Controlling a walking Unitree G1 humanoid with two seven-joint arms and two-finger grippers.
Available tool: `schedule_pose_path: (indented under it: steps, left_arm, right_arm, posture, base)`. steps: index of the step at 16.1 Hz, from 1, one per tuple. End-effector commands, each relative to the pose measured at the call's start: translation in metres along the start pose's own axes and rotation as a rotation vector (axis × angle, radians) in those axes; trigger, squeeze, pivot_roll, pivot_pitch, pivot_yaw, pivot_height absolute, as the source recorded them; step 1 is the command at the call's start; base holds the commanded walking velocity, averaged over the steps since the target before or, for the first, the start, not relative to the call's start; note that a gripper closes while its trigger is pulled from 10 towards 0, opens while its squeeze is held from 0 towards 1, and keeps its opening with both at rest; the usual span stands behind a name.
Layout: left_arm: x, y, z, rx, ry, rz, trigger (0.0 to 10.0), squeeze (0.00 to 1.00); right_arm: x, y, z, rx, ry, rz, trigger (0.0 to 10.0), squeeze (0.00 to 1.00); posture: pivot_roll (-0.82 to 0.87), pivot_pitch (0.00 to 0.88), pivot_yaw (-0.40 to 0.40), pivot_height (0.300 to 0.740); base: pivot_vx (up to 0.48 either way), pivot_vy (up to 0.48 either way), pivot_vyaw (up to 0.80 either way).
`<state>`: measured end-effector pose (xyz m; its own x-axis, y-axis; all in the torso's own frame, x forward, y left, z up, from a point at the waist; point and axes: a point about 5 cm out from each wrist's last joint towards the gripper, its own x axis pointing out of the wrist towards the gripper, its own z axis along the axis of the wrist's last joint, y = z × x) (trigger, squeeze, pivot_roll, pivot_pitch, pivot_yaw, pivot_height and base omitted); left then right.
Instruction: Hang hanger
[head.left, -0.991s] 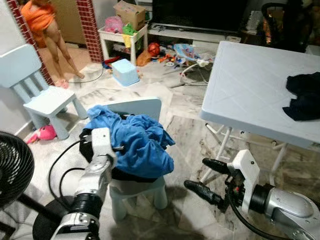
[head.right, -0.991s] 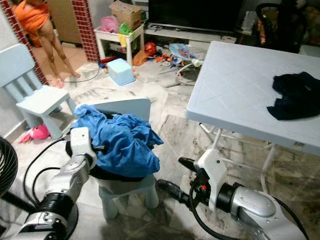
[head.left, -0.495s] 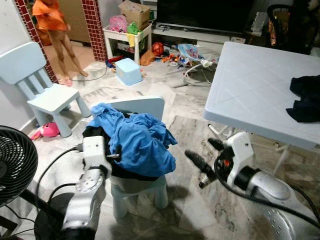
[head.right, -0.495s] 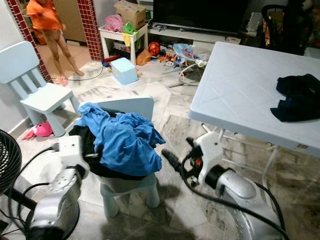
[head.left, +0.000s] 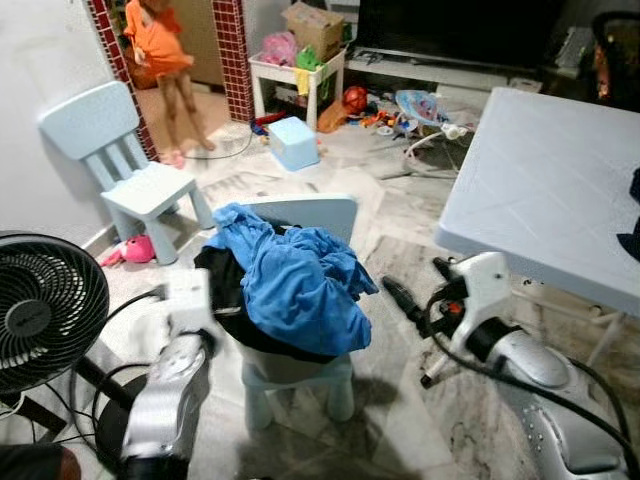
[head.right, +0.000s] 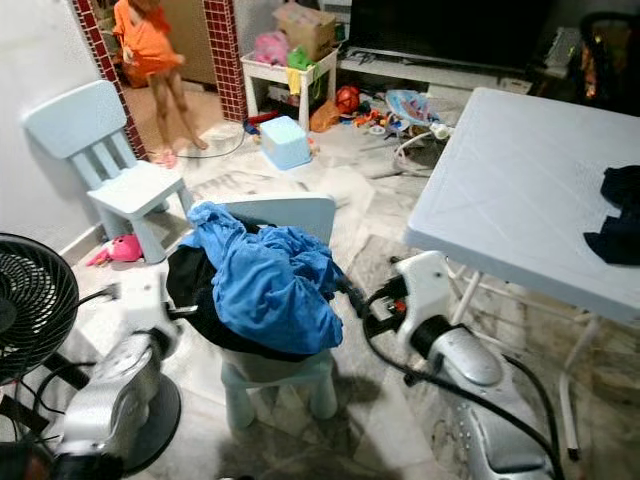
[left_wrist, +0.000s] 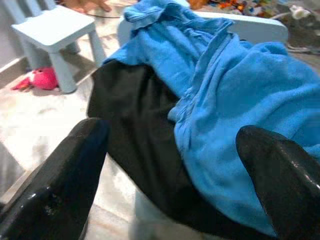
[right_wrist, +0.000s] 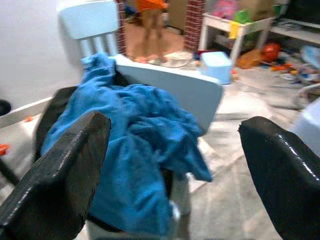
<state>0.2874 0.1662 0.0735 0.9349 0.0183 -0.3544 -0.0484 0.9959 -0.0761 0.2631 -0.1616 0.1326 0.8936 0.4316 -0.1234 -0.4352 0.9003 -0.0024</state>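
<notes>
Nearest you, the left gripper (left_wrist: 170, 165) sits low at the small chair's left side, its two black fingers (left_wrist: 60, 185) spread wide and holding nothing, aimed at the dark garment (left_wrist: 145, 145) that hangs off the seat's left edge. Beside that arm stands a black fan (head.left: 45, 310) on the floor.

Your right gripper (right_wrist: 175, 150) is on the chair's right side, jaws wide apart and empty too, one finger (head.left: 400, 296) reaching close to the blue cloth (head.left: 300, 285). That cloth is heaped over the chair (head.left: 300, 370), covering the seat and draped against the backrest (head.left: 320, 212), lying on top of the dark garment.

You cannot make out a hanger among the clothes.

To the right, the white table (head.left: 540, 190) has a dark cloth (head.right: 622, 215) at its right edge.

Farther back on the left stands a second chair (head.left: 125, 165) by the wall, with a pink toy (head.left: 128, 250) on the floor near its legs. Beyond lie a blue box (head.left: 295, 143), scattered toys (head.left: 400, 108), and a person in orange (head.left: 160, 50) in the doorway.
</notes>
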Motion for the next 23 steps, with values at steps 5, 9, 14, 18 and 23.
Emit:
schedule_pose_path:
  steps: [5,9,14,18,23]
  left_arm:
    - [0.02,0.0,-0.001,-0.058,0.067,0.012,10.0,0.0]
    - [0.034,0.0,-0.007,-0.09,0.114,0.024,10.0,0.0]
    - [0.041,-0.011,-0.006,-0.096,0.117,0.014,10.0,0.0]
    - [0.045,-0.023,-0.012,-0.106,0.118,0.029,10.0,0.0]
    - [0.044,-0.017,-0.003,-0.078,0.032,0.138,10.0,0.0]
  right_arm:
    - [-0.006,-0.002,0.005,-0.03,-0.015,-0.023,10.0,0.0]
    - [-0.02,-0.006,0.009,-0.044,0.001,-0.036,10.0,0.0]
    - [-0.059,-0.008,-0.001,-0.028,0.086,-0.086,10.0,0.0]
    - [-0.091,-0.008,0.0,-0.026,0.156,-0.132,10.0,0.0]
    - [-0.104,-0.01,-0.002,-0.025,0.208,-0.142,10.0,0.0]
  posture:
    - [-0.16,0.0,-0.016,0.74]
    - [-0.21,0.0,-0.027,0.74]
    - [-0.25,0.06,-0.046,0.74]
    - [-0.3,0.119,-0.079,0.74]
    - [-0.3,0.152,-0.113,0.74]
  base:
    - [0.0,0.0,0.0]
    - [0.0,0.0,0.0]
    - [0.0,0.0,0.0]
    - [0.0,0.0,0.0]
    - [0.0,0.0,0.0]
